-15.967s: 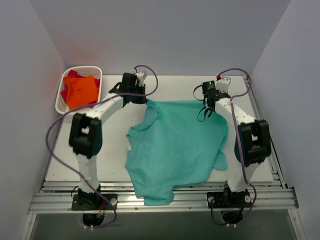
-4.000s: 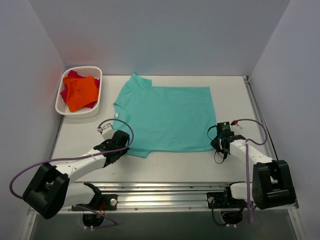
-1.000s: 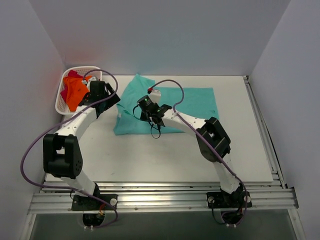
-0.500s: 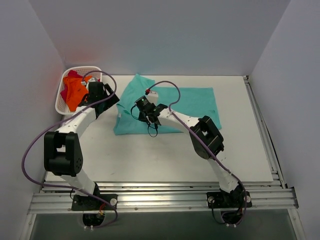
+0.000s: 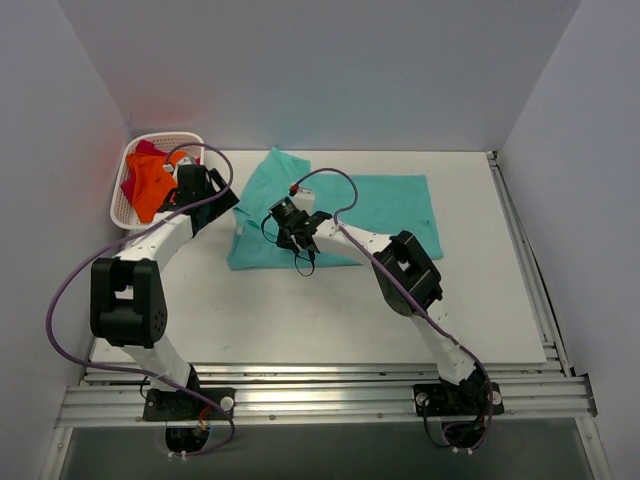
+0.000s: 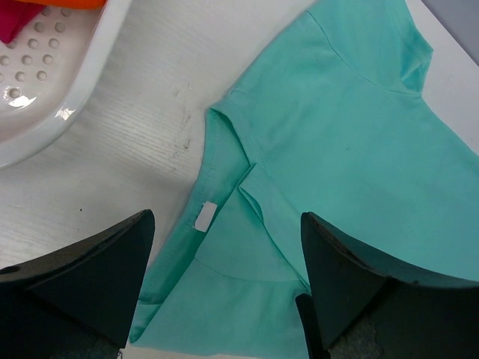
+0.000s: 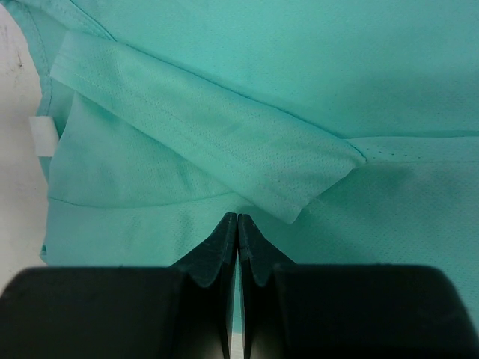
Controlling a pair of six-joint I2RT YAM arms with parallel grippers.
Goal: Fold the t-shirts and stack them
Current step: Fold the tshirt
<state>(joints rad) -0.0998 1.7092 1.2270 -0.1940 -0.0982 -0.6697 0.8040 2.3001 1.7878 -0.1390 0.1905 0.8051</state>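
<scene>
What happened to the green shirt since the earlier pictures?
The teal t-shirt, held up by both claws before, got folded over toward the back. The left claw swung up beside the basket, open; the right claw reached across onto the shirt, shut. The basket, orange t-shirt and magenta t-shirt stayed put.

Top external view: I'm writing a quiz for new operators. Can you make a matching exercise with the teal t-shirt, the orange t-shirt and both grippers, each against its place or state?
Column one:
1. teal t-shirt
2. orange t-shirt
3. left gripper
4. right gripper

Column two:
A. shut
B. in the white basket
C. lying on the table
D. open

Pairs: 1-C, 2-B, 3-D, 4-A
</scene>
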